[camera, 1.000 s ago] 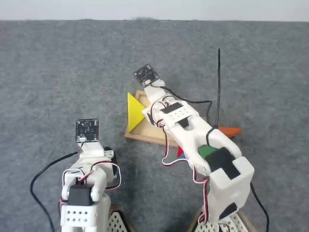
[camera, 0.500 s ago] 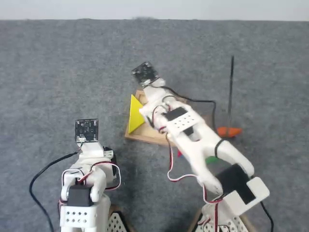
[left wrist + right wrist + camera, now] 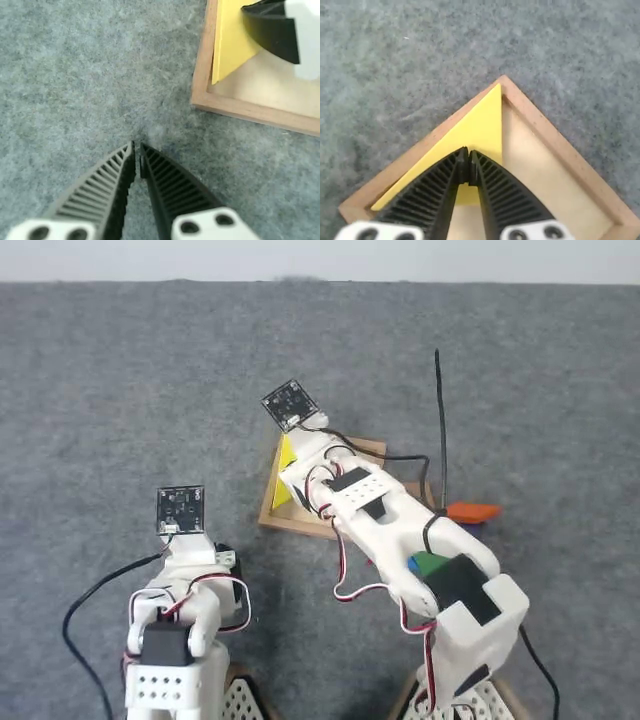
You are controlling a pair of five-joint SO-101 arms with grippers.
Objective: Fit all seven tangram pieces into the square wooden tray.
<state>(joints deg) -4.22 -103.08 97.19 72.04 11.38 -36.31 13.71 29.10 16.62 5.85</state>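
The yellow triangle [image 3: 481,126] lies flat in a corner of the square wooden tray [image 3: 546,128], its long side along the rim. My right gripper [image 3: 468,152] is shut, with its tips resting on the triangle's middle. From above, the right arm spans the tray [image 3: 299,521], and a strip of the yellow triangle [image 3: 285,476] shows by the left rim. My left gripper [image 3: 137,147] is shut over bare carpet, a little short of the tray's near corner [image 3: 201,101]. An orange piece [image 3: 471,510], a green piece [image 3: 431,561] and a blue piece [image 3: 413,564] lie right of the tray.
Grey carpet covers the whole table. The right arm's thin black cable runs just right of the tray. The left arm's base [image 3: 170,660] sits at the near left edge; open carpet stretches to the far left and far right.
The right arm swung left and the yellow triangle, which stuck out over the tray's left rim, now lies inside it. The left arm stayed still.
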